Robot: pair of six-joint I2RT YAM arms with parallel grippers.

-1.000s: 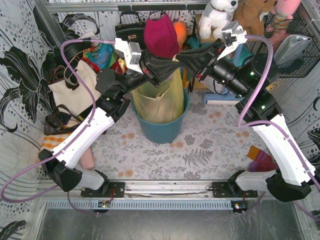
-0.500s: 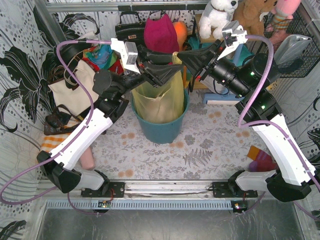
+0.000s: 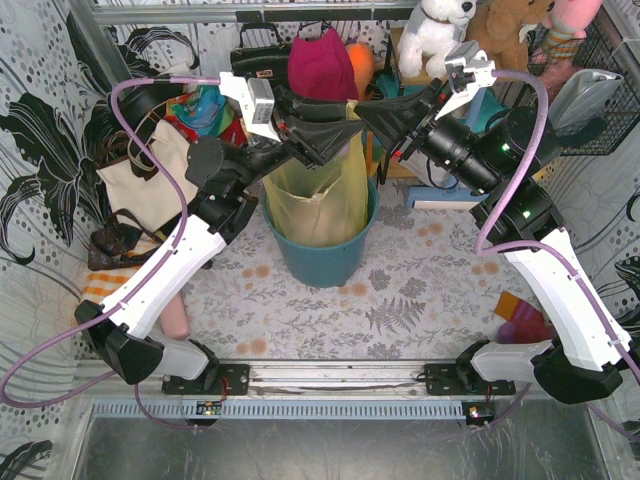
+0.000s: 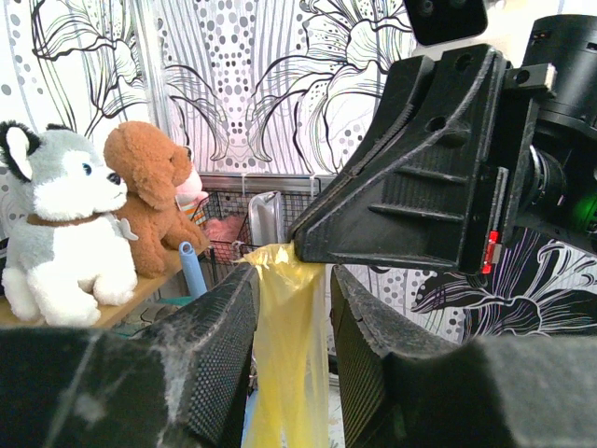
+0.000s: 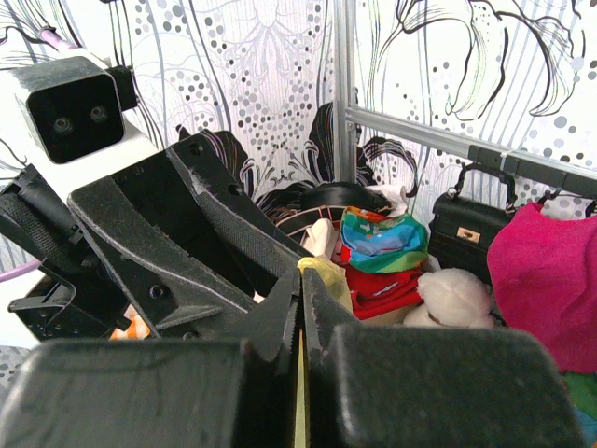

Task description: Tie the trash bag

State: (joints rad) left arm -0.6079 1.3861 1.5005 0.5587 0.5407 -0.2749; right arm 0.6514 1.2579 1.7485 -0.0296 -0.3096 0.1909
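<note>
Presently, item one: the trash bag (image 3: 318, 205), thin yellow plastic, sits inside the teal bin (image 3: 325, 258), its body rising above the bin's rim. One handle flap (image 4: 284, 364) is drawn straight up over the bin.

Right gripper (image 3: 357, 108): above the bin, jaws pressed together on the top of that flap, pinching it.

Left gripper (image 3: 340, 122): also above the bin, nose to nose with the right one, jaws spread. The flap hangs between its fingers (image 4: 201, 345); whether it touches them cannot be told.

Left of the bin: cream tote bag (image 3: 150, 175) with dark straps.

Behind the bin: magenta cloth (image 3: 320, 70), black handbag (image 3: 255, 55).

Behind and right of the bin: white plush dog (image 3: 435, 30), brown plush bear (image 3: 505, 30).

Under the bin: floral-print table (image 3: 420, 290).
</note>
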